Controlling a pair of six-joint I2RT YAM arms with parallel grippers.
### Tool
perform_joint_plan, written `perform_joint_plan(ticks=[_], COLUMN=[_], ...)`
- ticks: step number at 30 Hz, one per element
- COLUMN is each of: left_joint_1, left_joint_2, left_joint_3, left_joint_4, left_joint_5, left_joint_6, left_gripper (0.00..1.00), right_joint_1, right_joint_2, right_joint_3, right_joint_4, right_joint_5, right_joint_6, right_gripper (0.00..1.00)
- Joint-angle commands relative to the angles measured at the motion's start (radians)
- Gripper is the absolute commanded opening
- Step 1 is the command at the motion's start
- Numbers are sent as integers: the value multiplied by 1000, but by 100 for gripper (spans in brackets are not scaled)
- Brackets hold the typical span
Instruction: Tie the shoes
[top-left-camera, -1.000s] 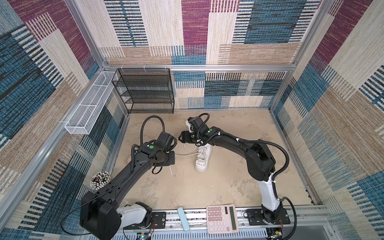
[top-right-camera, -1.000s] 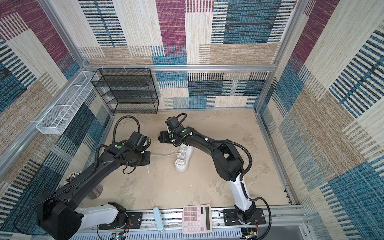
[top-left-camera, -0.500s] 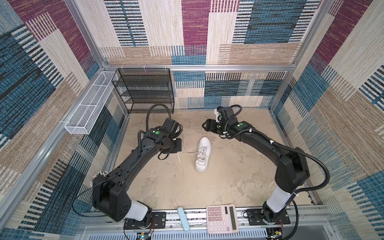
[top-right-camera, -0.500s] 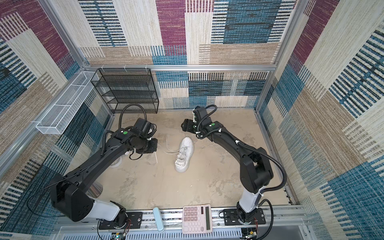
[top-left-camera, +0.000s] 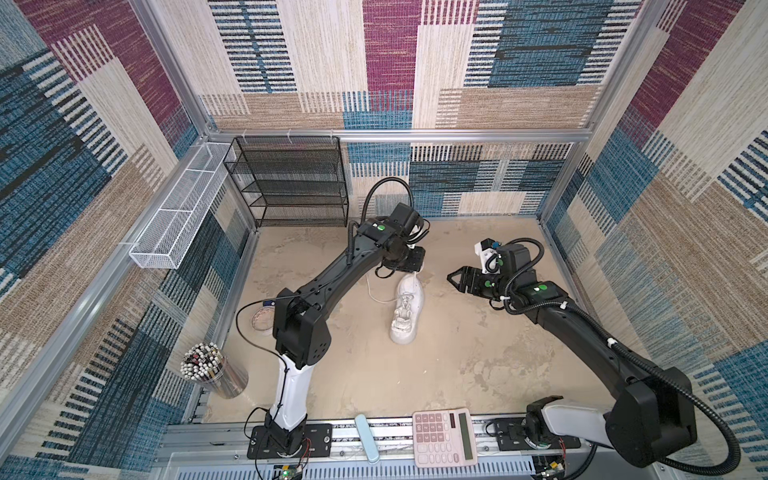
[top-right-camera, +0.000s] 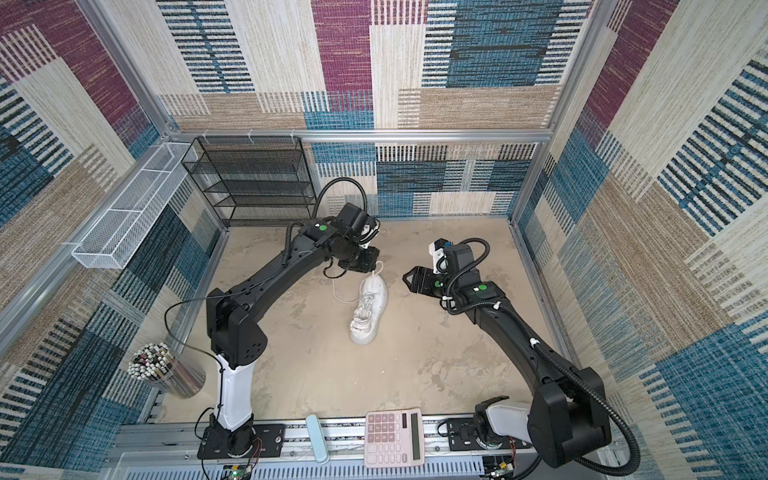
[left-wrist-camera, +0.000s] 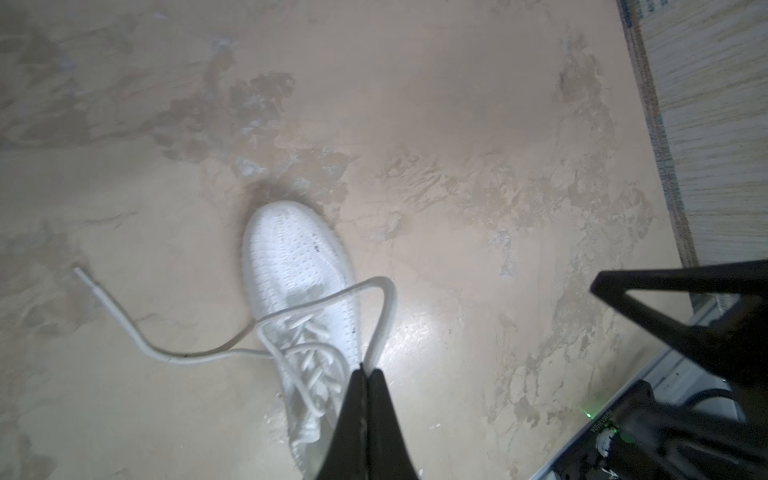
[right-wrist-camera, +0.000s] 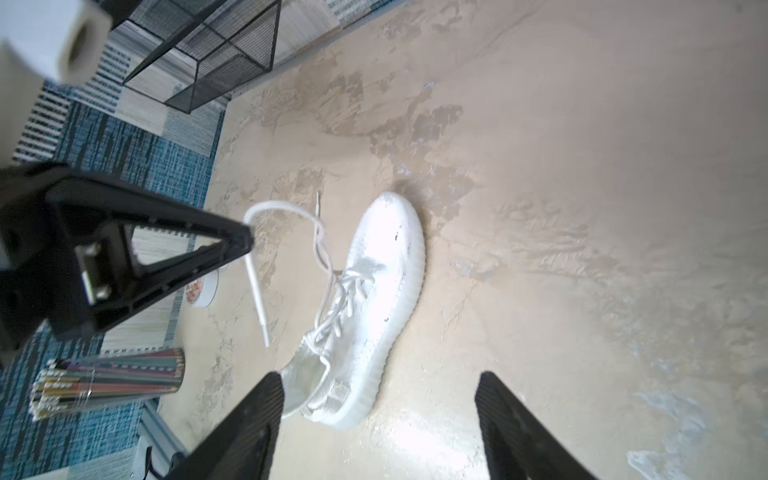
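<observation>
Left gripper (left-wrist-camera: 365, 371): its fingers (left-wrist-camera: 384, 407) are pressed tight together, pinching one white lace (left-wrist-camera: 385, 309) between the tips. That lace climbs off the eyelets, bends in a loop and runs into the pinch. In the right wrist view its free end (right-wrist-camera: 255, 291) dangles below the tips. The other lace (left-wrist-camera: 124, 328) trails off loose across the sandy tabletop (left-wrist-camera: 457, 124), its tip lying flat.

Over to the right gripper (right-wrist-camera: 380, 376): its fingers (right-wrist-camera: 257, 415) are spread wide, nothing between them, and it hangs in the air beside the sneaker and apart from it. In both top views its open jaws face the shoe.

The white sneaker (top-left-camera: 407, 309) sits upright on its sole in the middle of the tabletop, toe toward the back wall, heel toward the front rail. The left gripper (top-left-camera: 413, 266) hovers over the toe end and the right gripper (top-left-camera: 455, 280) stands off to the side.

Further out, a black mesh shelf rack (top-left-camera: 291, 183) stands against the back wall, with a white wire basket (top-left-camera: 178, 216) mounted on the side wall. A cup of pencils (top-left-camera: 208, 370) stands at the near left corner. A pink calculator (top-left-camera: 442, 436) lies on the front rail.
</observation>
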Motion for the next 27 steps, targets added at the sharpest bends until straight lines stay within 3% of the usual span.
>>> perform_joint_plan(ticks=[1,7,11,27], left_joint_1=[-14,-30,-35,-43], left_joint_2=[67,92,86,70], left_joint_3=[78,110,93,75], left_joint_4=[-67,-74,-73,-74], left_joint_5=[49,76,81,82], left_joint_6=[59,62,61,49], left_gripper=[0,0,0,0], right_joint_1=[0,-1,-1,23], right_joint_2=[-49,-71,-2,211], right_joint_3=[-91,-256,-244,-171], right_joint_4=[164,473,536,651], right_joint_5=[-140,-248,-301,-353], right_joint_6=[59,209,220,241], right_gripper=[72,60,51,36])
